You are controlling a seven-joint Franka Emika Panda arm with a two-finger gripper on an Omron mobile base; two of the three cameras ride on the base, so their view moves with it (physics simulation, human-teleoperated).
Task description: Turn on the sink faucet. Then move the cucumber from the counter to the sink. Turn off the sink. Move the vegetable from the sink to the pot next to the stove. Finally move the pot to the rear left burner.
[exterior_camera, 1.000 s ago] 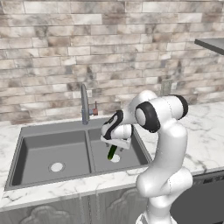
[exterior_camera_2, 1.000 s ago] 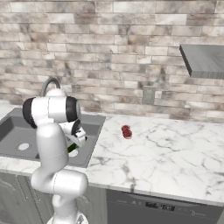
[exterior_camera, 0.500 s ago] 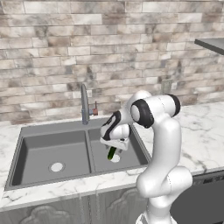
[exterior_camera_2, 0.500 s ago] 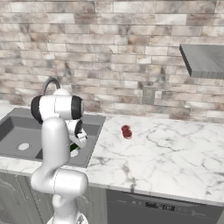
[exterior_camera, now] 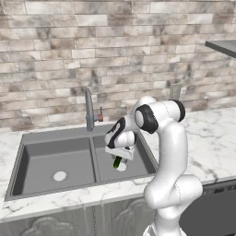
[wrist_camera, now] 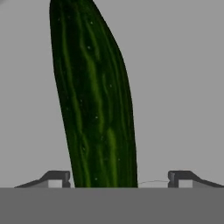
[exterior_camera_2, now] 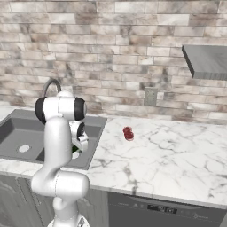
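Between the two dark fingertips of the gripper (wrist_camera: 118,178) lies the cucumber (wrist_camera: 94,105), seen in the hand view against the flat grey floor of the sink. The jaws stand wide, the left tip almost against the cucumber but the right tip well out to its side with a gap of grey showing between it and the green skin, so nothing is clamped. The cucumber runs lengthwise away from the camera, dark green with paler streaks, its near end passing between the tips and its far end reaching the top edge of the view.

From the left base view the gripper (exterior_camera: 119,159) hangs low inside the right basin of the sink (exterior_camera: 41,159), pointing down, with a bit of the cucumber (exterior_camera: 118,162) showing green just under the white hand. The faucet (exterior_camera: 88,109) rises behind the divider between the two basins, its small lever on the right side of the base. The left basin holds a round pale drain (exterior_camera: 59,175).

From the right base view the arm bends down over the same basin, and a sliver of green (exterior_camera_2: 75,149) shows beside the hand. On the marble counter (exterior_camera_2: 177,150), well to the right of the sink, sits a small red thing (exterior_camera_2: 128,133) too small to identify.
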